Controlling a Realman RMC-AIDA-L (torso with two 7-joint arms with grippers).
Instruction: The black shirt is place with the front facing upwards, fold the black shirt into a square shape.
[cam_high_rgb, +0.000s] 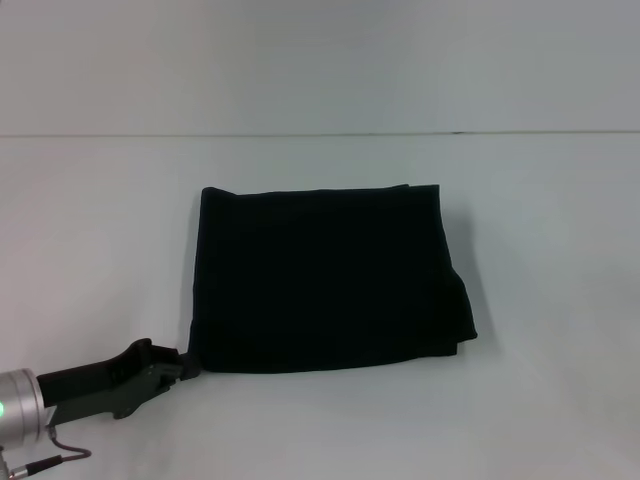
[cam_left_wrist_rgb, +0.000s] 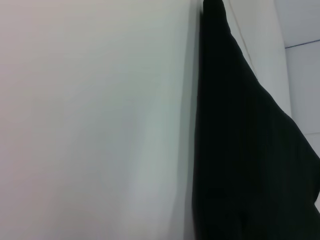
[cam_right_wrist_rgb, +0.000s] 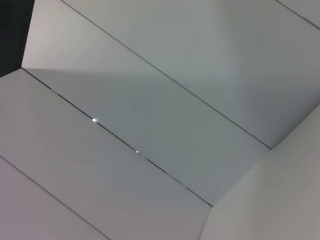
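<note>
A: One gripper in view, the left gripper (cam_high_rgb: 183, 366), low at about 8 o'clock on the table (cam_high_rgb: 560, 400). Its tip sits right at the shirt (cam_high_rgb: 325, 280) near-left corner.

B: Gripping it?

A: Can't tell. Fingers are nearly shut but run into black cloth, so no read on whether they've got fabric. Left wrist view only shows the shirt (cam_left_wrist_rgb: 240, 150) edge along bare table (cam_left_wrist_rgb: 100, 125).

B: Where's the shirt?

A: Mid-table, already a folded rectangle, no lettering showing. Long axis 9 to 3 o'clock, slightly wider than deep. The 3 o'clock edge bulges out, a bit ragged at the near corner.

B: From the gripper, which way?

A: Toward 1–2 o'clock, spreading away from it. Left arm's clearly nearer; right arm isn't in the head view, and its wrist camera shows only pale panels.

B: Stage?

A: Looks nearly done, I'd guess. Maybe one tidy or fold across the long axis.
</note>
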